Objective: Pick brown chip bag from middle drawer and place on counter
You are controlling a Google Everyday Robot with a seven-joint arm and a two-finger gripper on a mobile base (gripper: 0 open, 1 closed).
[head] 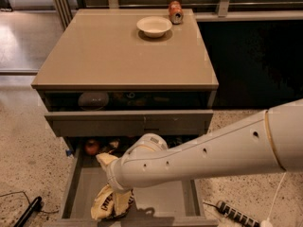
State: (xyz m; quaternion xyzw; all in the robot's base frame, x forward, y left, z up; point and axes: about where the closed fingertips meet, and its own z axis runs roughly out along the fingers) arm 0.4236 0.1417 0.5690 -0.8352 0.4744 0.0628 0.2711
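The brown chip bag, crinkled with a cream-yellow top, lies at the front left of the open middle drawer. My gripper reaches down into the drawer at the end of the white arm, right on top of the bag; the wrist hides where they meet. The tan counter tops the cabinet above the drawers.
A white bowl and a small orange can stand at the back of the counter. The upper drawer is slightly open with dark items inside. A red fruit sits at the middle drawer's back. Cables lie on the floor at both sides.
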